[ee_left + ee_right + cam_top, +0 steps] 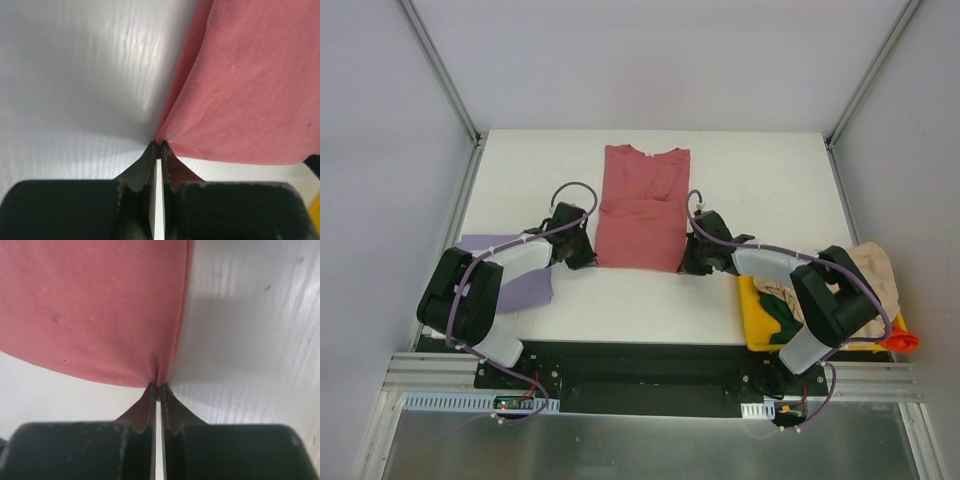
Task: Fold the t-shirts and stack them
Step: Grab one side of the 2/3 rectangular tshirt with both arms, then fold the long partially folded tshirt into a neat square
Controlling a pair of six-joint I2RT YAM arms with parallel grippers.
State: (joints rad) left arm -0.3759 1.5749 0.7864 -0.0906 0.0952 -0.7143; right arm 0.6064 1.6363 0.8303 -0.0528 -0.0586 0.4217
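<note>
A dusty pink-red t-shirt (642, 205) lies lengthwise on the white table (780, 180), sleeves folded in, collar at the far end. My left gripper (588, 258) is shut on its near left corner; in the left wrist view the cloth (240, 90) puckers into the fingertips (159, 145). At the near right corner my right gripper (692, 262) is shut as well, pinching the hem (100, 310) at its tips (158, 386). A folded lavender-purple t-shirt (525, 285) lies at the near left, partly under the left arm. Beige (875, 268), green (782, 312) and orange-red (902, 341) t-shirts are heaped at the right.
A yellow plastic bin (757, 325) holds the heap of shirts at the near right corner, under my right arm. Metal frame posts (440, 70) rise at the table's far corners, with grey walls around.
</note>
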